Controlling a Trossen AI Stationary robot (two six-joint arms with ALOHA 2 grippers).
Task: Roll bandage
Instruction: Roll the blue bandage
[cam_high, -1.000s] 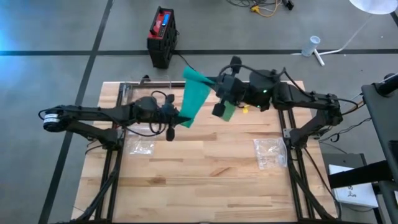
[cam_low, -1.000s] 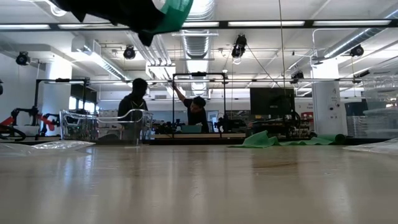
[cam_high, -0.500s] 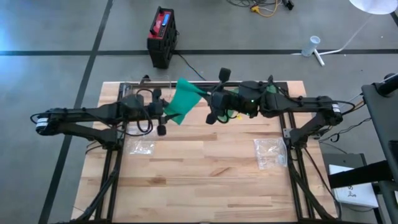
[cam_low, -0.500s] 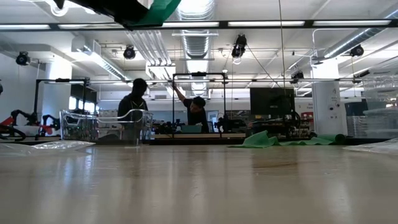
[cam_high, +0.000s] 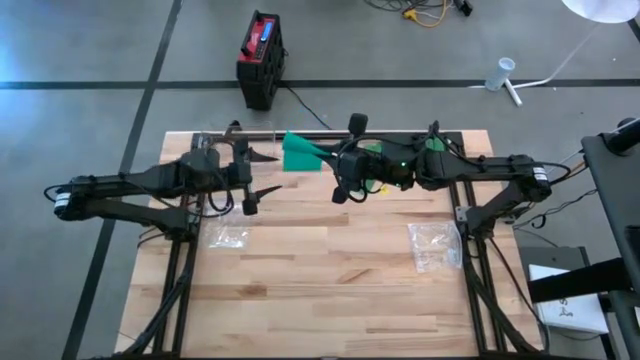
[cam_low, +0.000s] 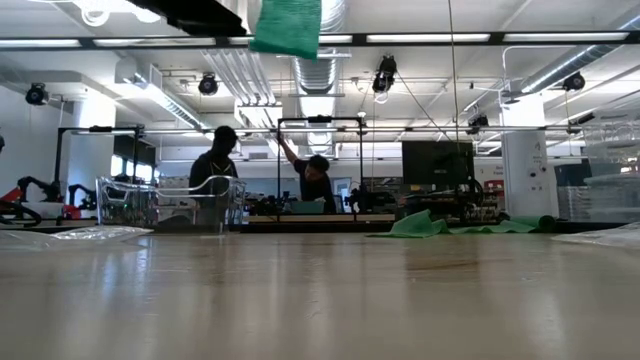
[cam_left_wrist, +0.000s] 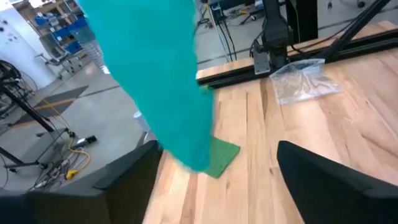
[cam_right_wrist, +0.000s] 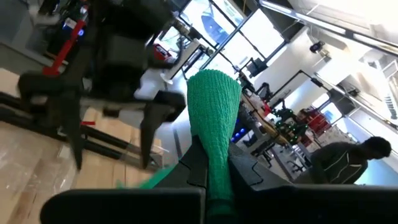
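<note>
Left gripper at the table's ten o'clock: fingers spread wide, holding nothing. Green bandage hangs free just beside it, toward twelve o'clock. Right gripper at twelve o'clock: fingers clamped on the bandage's end.

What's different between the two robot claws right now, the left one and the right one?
The left gripper has its jaws spread wide and holds nothing, while the right gripper has its jaws shut on the green bandage. The bandage sticks out from the right gripper toward the left gripper, which stands clear of it. Both hover above the far part of the wooden table, facing each other.
</note>
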